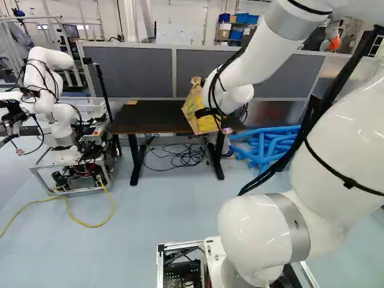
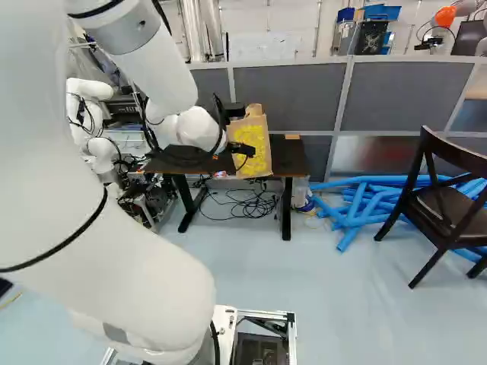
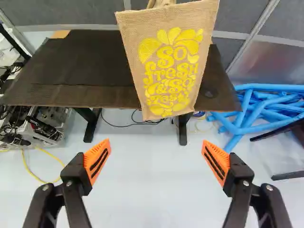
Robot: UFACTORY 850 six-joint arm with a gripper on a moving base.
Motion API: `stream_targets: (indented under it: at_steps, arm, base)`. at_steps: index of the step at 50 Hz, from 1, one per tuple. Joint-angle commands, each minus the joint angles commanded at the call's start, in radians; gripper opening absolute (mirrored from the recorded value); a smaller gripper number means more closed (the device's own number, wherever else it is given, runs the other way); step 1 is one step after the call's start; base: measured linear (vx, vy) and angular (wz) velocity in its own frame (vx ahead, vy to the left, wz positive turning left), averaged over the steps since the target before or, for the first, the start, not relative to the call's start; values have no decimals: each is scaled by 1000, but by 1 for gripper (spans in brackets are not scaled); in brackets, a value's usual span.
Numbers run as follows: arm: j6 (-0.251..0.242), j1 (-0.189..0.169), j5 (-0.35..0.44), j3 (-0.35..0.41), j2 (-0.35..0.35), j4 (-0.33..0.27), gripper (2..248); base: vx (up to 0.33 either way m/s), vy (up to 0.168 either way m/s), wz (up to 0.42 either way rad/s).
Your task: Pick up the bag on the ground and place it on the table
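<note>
My claw (image 2: 243, 150) spreads wide, apart from the bag (image 3: 173, 71) overlapping the table's (image 3: 90, 66) front edge; blue tubes (image 3: 259, 114) lie nearby.

Yellow lettering (image 3: 167, 76) on tan bag (image 3: 130, 35), blue tubes (image 3: 285, 88), orange pads (image 3: 102, 148)

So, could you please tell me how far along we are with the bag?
The bag already looks set on the table, though its lower end reaches past the front edge. Nothing is being held: the hand is open and clear of the bag. What's left is probably just easing the bag back from that edge and withdrawing.
</note>
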Motion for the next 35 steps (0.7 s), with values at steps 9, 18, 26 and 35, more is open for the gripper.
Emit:
stream_targets:
  at_steps: [9,18,26,35]
  arm:
    - [10,5,100,71,25,-4,247]
    - [20,9,191,136,47,-8,247]
    - [28,13,265,188,65,-12,247]
    - [35,16,339,241,84,-15,247]
  base:
    - [0,0,0]
    - [0,0,0]
    - [0,0,0]
    - [0,0,0]
